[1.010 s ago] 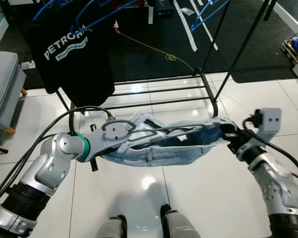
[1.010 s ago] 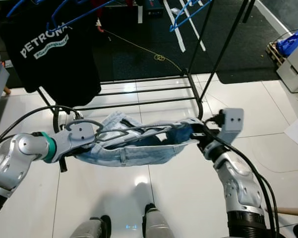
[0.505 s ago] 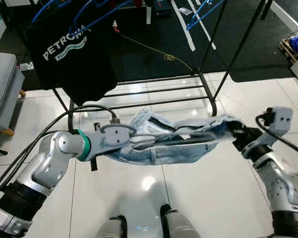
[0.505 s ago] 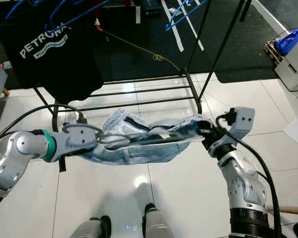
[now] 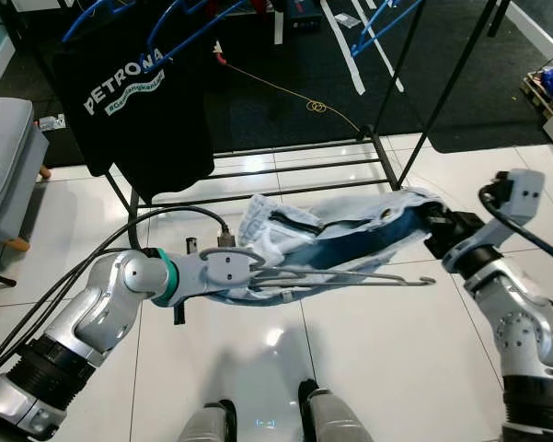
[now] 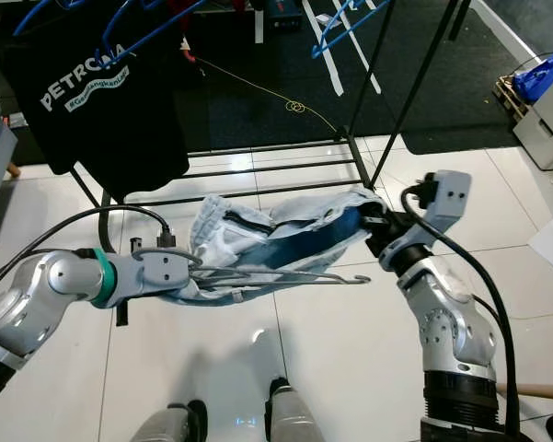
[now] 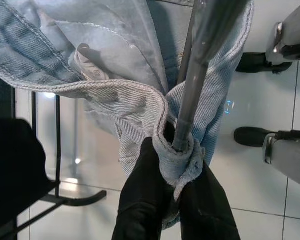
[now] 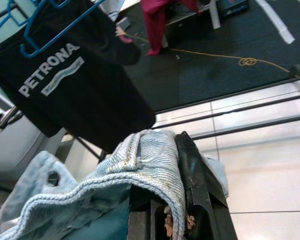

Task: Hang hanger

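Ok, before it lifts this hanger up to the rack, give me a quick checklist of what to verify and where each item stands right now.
1. Left gripper shut on the grey hanger together with a fold of denim: ok.
2. Right gripper pinching the far edge of the denim garment: ok.
3. Garment seated evenly on the hanger: not ok, it is bunched and twisted, and the hanger's arm end juts out below the cloth.
4. Hanger hook pointing up toward the rail: not ok, the hanger lies roughly level.
5. Free spot on the black clothes rack, beside the black T-shirt: cannot tell, the rail is out of frame.
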